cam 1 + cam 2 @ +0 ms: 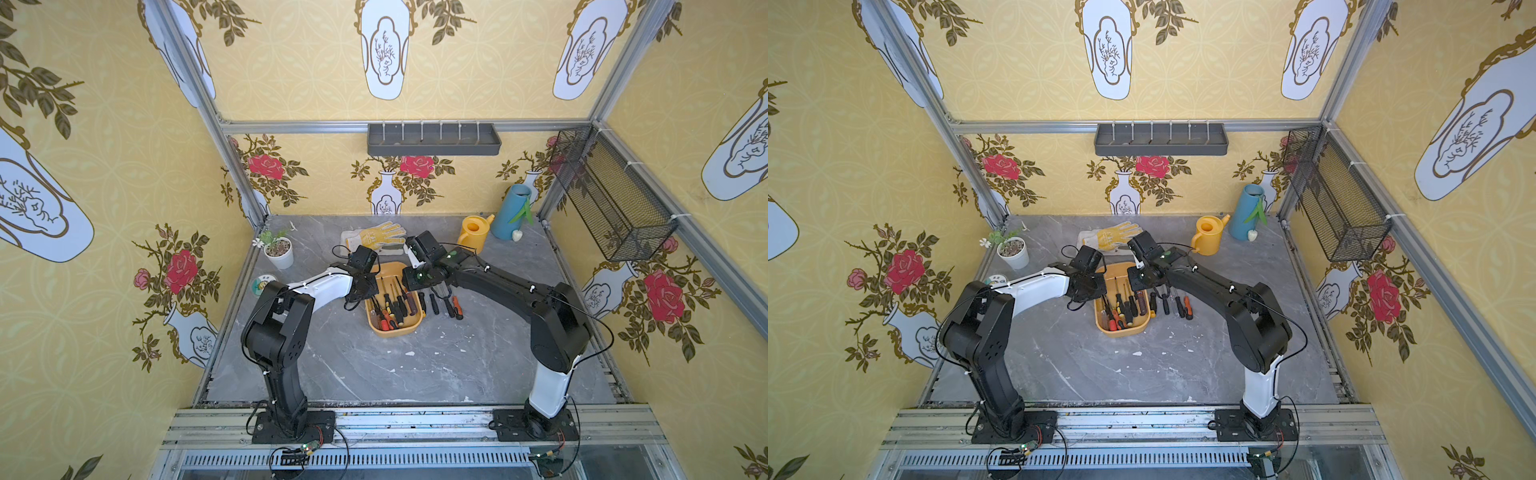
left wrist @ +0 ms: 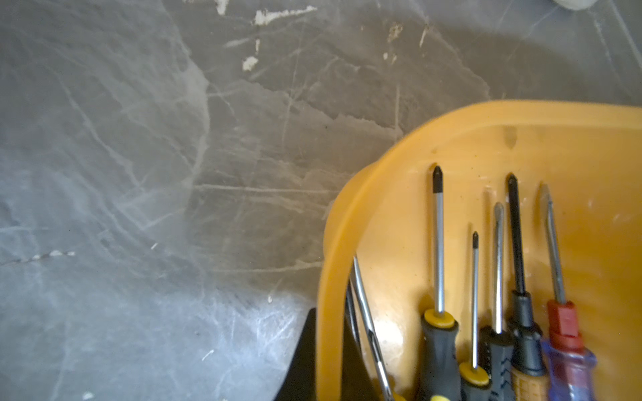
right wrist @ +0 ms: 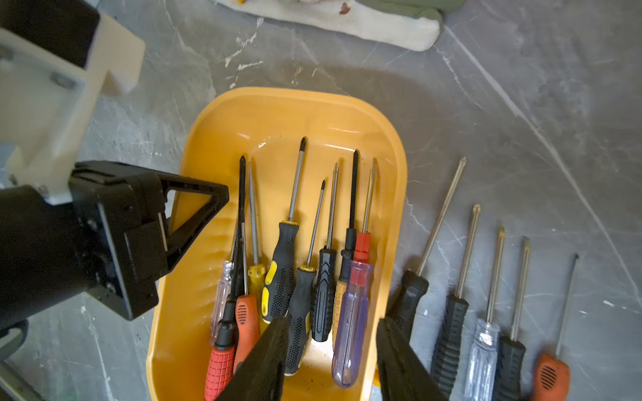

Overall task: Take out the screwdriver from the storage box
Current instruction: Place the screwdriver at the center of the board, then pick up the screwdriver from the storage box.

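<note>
The yellow-orange storage box [image 1: 395, 330] sits mid-table and holds several screwdrivers [image 3: 285, 264] lying side by side, handles toward the front. My left gripper [image 2: 330, 319] is shut on the box's left rim [image 2: 326, 277], one black finger on each side of the wall. My right gripper [image 3: 333, 323] hangs open above the box's right part. Its fingers [image 3: 274, 347] straddle a purple-handled screwdriver [image 3: 351, 323] and the right rim without touching anything. Several more screwdrivers [image 3: 486, 312] lie in a row on the table right of the box [image 3: 295, 100].
Behind the box lies a yellow-and-white glove [image 1: 378, 237]. A yellow watering can [image 1: 473, 232] and a blue vase [image 1: 513, 212] stand at the back right, a white potted plant [image 1: 277, 249] at the back left. A grey wall tray [image 1: 432, 139] and a wire-mesh basket [image 1: 611, 195] hang on the walls.
</note>
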You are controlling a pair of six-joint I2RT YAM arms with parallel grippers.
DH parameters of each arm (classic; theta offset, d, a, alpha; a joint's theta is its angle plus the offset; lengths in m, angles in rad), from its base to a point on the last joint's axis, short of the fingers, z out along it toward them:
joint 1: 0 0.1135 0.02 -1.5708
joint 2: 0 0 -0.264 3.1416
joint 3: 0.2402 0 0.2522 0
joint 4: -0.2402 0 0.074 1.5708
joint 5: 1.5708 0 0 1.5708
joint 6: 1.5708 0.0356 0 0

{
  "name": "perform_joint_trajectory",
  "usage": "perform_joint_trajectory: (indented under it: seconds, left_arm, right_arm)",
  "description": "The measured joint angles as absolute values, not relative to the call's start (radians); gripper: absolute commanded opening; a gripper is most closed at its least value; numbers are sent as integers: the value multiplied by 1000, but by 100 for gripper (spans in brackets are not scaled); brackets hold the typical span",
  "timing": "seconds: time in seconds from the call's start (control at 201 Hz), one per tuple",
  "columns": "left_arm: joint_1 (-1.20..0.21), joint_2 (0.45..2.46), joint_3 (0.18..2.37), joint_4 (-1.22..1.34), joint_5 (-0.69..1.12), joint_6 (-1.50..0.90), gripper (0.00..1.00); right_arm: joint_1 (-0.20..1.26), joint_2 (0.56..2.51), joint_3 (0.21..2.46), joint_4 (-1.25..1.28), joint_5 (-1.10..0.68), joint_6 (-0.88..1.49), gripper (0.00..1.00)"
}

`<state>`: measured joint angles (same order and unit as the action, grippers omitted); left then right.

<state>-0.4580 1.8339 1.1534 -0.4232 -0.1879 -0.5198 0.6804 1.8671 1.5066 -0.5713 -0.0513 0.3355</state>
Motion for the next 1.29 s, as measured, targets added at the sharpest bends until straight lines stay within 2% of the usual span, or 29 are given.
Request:
perform_joint_trajectory:
  seconds: [0.782, 0.986, 1.29]
  left_arm:
    - [-458, 1836, 1150, -419, -188, -521, 0]
    - [-457, 1834, 1142, -412, -190, -521, 0]
    - [-458, 1833, 1141, -406, -191, -524, 0]
  right_arm:
    - [767, 2035, 1600, -673, -83, 292, 40]
    - [772, 2074, 1610, -672, -103, 316, 33]
    - [771, 2131, 1639, -693, -98, 345, 31]
